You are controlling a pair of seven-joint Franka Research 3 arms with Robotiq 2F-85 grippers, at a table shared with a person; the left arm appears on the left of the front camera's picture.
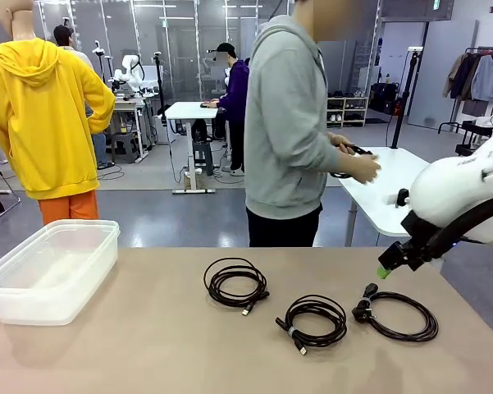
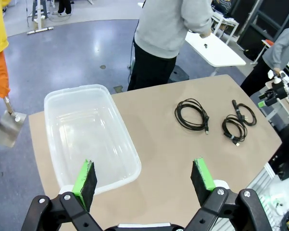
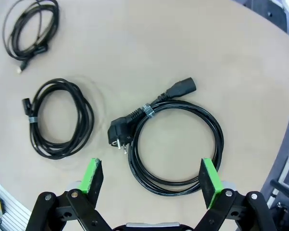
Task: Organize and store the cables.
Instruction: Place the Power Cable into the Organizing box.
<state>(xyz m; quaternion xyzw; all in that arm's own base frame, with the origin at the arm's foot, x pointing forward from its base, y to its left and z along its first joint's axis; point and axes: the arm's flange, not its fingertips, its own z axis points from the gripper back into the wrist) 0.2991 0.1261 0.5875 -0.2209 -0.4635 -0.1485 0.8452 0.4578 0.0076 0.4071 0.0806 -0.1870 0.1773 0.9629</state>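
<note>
Front camera faces across table [image 1: 148, 361]; 2 wrist cameras look down, sharing probably 3 cables [image 3: 175, 144].

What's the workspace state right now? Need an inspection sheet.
surface: tan table, bare between items.
job's things: three coiled cables, lying apart: left coil, middle coil, right coil, a power cord with plugs; clear bin at the robot's left, empty.
clutter: nothing seen.
grippers: left gripper open, held high, short of the bin; right gripper open, above the right coil, touching nothing.
cables: black hose along the right arm, off the table.
surroundings: person at the far side, hands at a white side table; other people farther off.
</note>
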